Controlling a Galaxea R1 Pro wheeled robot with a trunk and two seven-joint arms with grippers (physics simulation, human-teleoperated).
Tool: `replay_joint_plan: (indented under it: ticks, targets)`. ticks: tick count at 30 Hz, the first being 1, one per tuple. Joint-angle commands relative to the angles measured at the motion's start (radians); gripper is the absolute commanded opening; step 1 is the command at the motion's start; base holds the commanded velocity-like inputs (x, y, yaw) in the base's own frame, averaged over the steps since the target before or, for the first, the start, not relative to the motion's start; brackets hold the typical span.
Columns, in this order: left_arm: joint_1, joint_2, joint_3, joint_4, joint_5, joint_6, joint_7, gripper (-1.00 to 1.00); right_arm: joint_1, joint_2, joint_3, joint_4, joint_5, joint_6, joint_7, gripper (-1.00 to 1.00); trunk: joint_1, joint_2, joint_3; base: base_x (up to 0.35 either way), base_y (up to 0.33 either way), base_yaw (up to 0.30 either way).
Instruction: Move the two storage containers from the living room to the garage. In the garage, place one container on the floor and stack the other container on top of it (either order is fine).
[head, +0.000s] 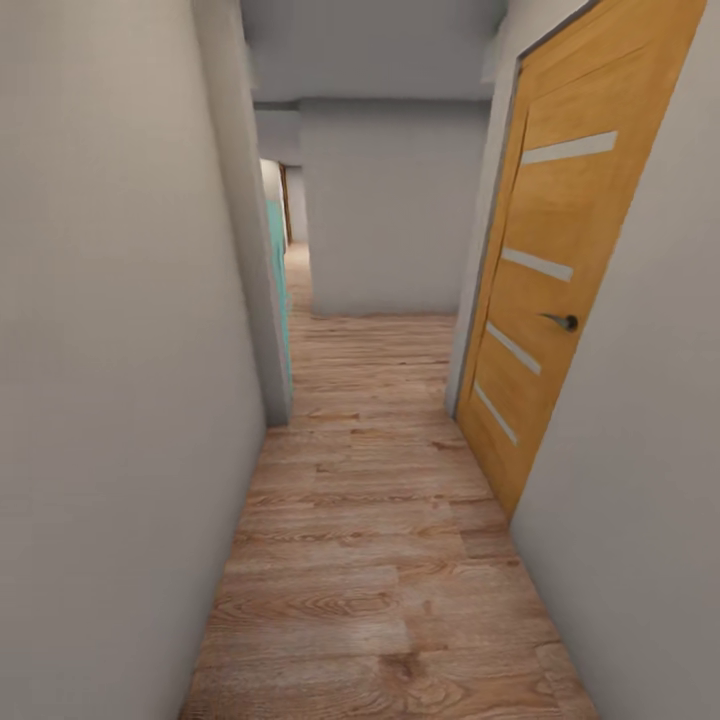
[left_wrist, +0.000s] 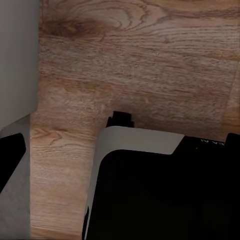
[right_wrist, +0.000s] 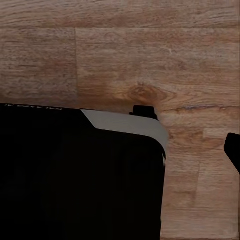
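Nearest floor: light wood plank flooring (head: 380, 600) with dark knots and grain runs away from the head camera as a narrow strip between two plain walls
Left side: pale grey-beige wall (head: 110, 400) runs close along the strip to a square corner (head: 275, 400), where a gap opens to the left
Teal edge: thin turquoise vertical strip (head: 277, 260) shows just past that corner; what it belongs to cannot be told
Right side: honey-coloured wooden door (head: 560, 260) with four slanted frosted slits and a dark lever handle (head: 563, 321) sits in a grey frame, shut or nearly so, flush with the right wall (head: 640, 540)
Far end: blank grey wall block (head: 390, 210) closes the straight line ahead; the planks bend left around it into a lit passage (head: 290, 215)
Room to move: floor strip is bare along its whole length, tight between the walls near the camera and wider beyond the left corner
Containers: none appear in these pictures, so their place cannot be told
Left wrist view: black and light-grey body of the robot (left_wrist: 160, 185) over the planks, a slice of grey wall (left_wrist: 17, 60) at one edge
Right wrist view: black body with a pale grey rim (right_wrist: 80, 180) over the same knotted planks (right_wrist: 150, 55)
Grippers: fingers cannot be made out, so their opening and any load cannot be told
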Motion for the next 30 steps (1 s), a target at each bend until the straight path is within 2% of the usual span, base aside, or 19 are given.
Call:
replay_joint_plan:
  ticks: [1,18,30]
  targets:
    - [-0.001,0.000,0.000,0.000,0.008,0.004,0.001,1.00,-0.001,0.000,0.008,0.003,-0.011,-0.006,0.002,1.00,0.000,-0.001,-0.001,0.000,0.000,0.210]
    - [-0.001,-0.001,0.000,0.000,0.006,0.004,0.001,1.00,-0.001,-0.002,0.008,0.003,-0.016,-0.003,0.002,1.00,0.000,-0.001,0.003,0.010,0.000,0.022]
    - [-0.001,-0.001,0.000,0.000,0.004,0.004,0.000,1.00,-0.001,-0.001,0.008,0.003,-0.012,-0.004,0.003,1.00,0.000,-0.001,0.003,0.283,0.000,0.000]
